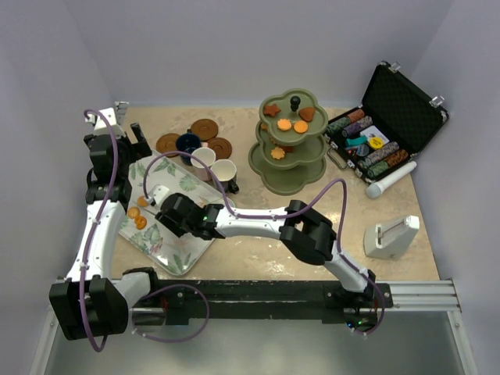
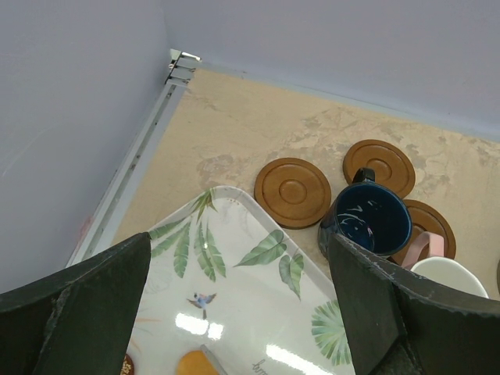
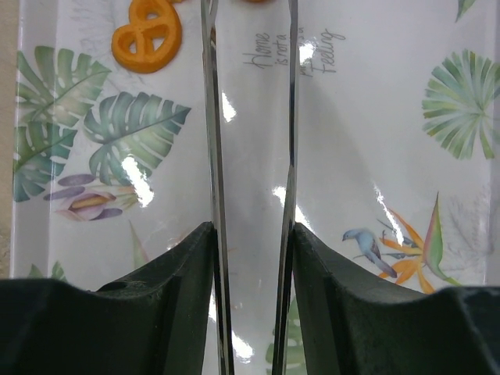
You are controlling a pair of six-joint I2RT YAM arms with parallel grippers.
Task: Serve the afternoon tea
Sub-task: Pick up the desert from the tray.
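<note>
The olive-green three-tier stand (image 1: 291,144) holds orange and brown biscuits (image 1: 284,124) on its tiers. The navy cup (image 1: 188,144) (image 2: 373,219), pinkish-white cup (image 1: 204,160) and cream cup (image 1: 225,172) stand beside brown saucers (image 1: 205,128) (image 2: 292,191). More orange biscuits (image 1: 141,223) (image 3: 147,37) lie on the leaf-patterned tray. My right gripper (image 1: 176,211) (image 3: 250,234) is shut on metal tongs (image 3: 212,117), whose two blades reach over the tray toward those biscuits. My left gripper (image 1: 133,144) (image 2: 242,312) hangs open above the tray's far corner, with nothing in it.
The leaf-patterned white tray (image 1: 183,262) (image 2: 234,258) (image 3: 375,141) lies at the left. At the far right an open black case of poker chips (image 1: 383,133) sits, with a white cylinder (image 1: 391,180) and a white holder (image 1: 393,237) in front of it.
</note>
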